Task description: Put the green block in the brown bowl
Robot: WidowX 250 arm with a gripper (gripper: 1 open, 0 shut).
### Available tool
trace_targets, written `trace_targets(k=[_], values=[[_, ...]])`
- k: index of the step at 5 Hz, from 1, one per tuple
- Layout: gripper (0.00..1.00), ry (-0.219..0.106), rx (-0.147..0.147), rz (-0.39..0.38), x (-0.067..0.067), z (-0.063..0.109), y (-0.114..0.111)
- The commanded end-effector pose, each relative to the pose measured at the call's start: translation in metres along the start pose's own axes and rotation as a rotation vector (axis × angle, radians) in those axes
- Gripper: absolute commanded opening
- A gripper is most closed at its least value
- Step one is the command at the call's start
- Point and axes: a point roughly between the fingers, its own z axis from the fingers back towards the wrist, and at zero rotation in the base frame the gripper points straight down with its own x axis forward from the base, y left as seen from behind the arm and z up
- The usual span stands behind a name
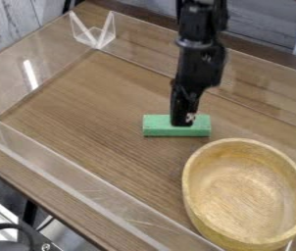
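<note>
The claw (186, 120) points straight down over the middle of the green block (178, 125), its jaws drawn in tight. The tips sit at the block's top face, but from this angle I cannot tell whether they pinch the block or have closed just above it; the block looks to lie flat on the bench (98, 118), with no clear gap beneath it. Taking the bar across its short side at the middle makes sense, since that would keep it level if it comes up.

The brown bowl (246, 192) stands nearby, toward the near right corner, apart from the block, its thick rim the one thing the block would have to clear on the way over. It looks empty, so the placing is judged not yet done.

Clear acrylic walls (73, 206) fence the bench, well away from the path between block and bowl.
</note>
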Motion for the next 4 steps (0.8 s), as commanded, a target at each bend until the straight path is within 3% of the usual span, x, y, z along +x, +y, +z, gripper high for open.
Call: trace_targets(k=[1,2,4], values=[[0.0,-0.055,0.105,-0.001,0.007,0.04,0.004],[1.0,-0.053,0.098,-0.01,0.009,0.032,0.007],[1.0,-0.043,0.084,-0.091,0.012,0.014,0.02]])
